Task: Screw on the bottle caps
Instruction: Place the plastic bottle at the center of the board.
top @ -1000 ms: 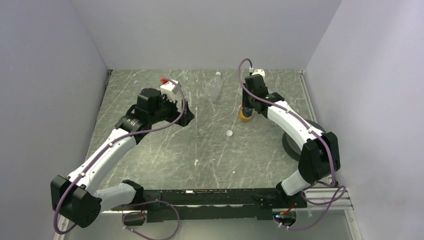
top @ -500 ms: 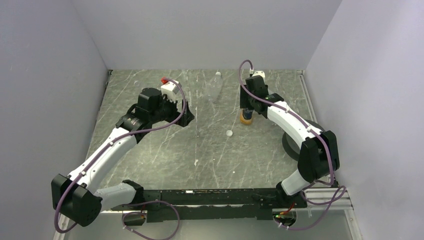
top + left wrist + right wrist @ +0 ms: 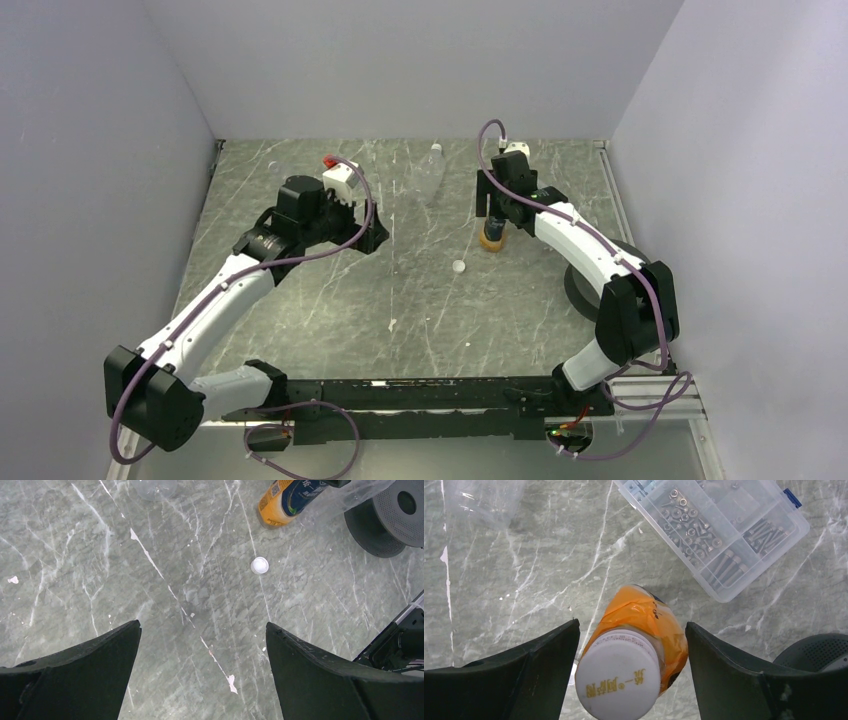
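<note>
Well, my right gripper (image 3: pixel 631 624) gapes astride the orange bottle (image 3: pixel 618 680), lower centre; likely light, slick; I'd pinch its sides.

The middle and near edge of the table (image 3: pixel 400 330) lie open, broken only by a loose white cap (image 3: pixel 458 266). A clear bottle (image 3: pixel 432 175) and an orange bottle (image 3: pixel 492 238) sit toward the far edge. A clear parts box (image 3: pixel 714 530) lies near the orange bottle, and a black disc (image 3: pixel 585 290) blocks the right edge.
</note>
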Robot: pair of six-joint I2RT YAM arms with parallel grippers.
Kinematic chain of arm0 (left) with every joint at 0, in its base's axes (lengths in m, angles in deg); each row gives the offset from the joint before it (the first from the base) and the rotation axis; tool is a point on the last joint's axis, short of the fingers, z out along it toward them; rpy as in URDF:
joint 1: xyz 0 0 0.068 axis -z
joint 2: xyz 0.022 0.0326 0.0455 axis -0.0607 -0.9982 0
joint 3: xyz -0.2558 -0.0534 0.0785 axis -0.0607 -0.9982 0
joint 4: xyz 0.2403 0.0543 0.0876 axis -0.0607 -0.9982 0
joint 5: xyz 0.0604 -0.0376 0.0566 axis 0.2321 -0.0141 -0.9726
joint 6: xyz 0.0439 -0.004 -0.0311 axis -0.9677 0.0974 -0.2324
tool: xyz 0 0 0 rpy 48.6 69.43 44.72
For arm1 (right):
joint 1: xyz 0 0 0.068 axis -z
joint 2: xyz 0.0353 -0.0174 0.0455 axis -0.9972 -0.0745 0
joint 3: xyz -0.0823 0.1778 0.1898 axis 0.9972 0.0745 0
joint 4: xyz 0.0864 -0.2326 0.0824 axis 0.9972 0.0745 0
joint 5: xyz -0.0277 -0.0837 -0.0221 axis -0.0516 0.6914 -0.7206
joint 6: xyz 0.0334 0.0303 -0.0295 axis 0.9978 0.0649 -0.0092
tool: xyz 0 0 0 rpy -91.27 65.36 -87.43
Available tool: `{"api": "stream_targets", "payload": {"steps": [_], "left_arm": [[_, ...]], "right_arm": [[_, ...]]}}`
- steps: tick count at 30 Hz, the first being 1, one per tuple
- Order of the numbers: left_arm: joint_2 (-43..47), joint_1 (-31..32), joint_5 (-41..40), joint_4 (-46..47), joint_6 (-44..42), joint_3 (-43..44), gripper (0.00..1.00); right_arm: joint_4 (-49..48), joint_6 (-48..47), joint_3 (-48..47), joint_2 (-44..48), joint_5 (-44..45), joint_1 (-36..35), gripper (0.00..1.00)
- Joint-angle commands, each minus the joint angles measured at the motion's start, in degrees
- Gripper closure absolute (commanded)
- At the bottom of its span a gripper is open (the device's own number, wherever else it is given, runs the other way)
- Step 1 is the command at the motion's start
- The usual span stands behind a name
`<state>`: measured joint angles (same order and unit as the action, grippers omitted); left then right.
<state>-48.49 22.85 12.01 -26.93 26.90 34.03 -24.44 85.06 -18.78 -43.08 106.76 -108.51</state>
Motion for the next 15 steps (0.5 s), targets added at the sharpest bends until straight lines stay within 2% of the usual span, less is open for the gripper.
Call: {"api": "stream_targets", "payload": {"steps": [1, 9, 12, 15], "left_arm": [[-1.0, -0.1, 0.6, 0.9, -0.1, 2.5, 0.00], [-2.5, -0.1, 0.3, 1.6, 0.4, 3.3, 0.01], [-4.6, -0.1, -2.2, 1.7, 0.9, 4.9, 0.00], [-8.0, -0.1, -4.4, 2.6, 0.6, 6.9, 0.00]], "right_arm": [[-0.1, 1.3, -1.4, 1.8, -0.6, 0.2, 0.18], [3.5, 2.7, -4.1, 3.4, -1.1, 0.2, 0.06], [5.1, 3.4, -5.4, 4.3, -1.4, 0.2, 0.01], [6.4, 3.7, -7.1, 5.6, -1.8, 0.2, 0.00]]}}
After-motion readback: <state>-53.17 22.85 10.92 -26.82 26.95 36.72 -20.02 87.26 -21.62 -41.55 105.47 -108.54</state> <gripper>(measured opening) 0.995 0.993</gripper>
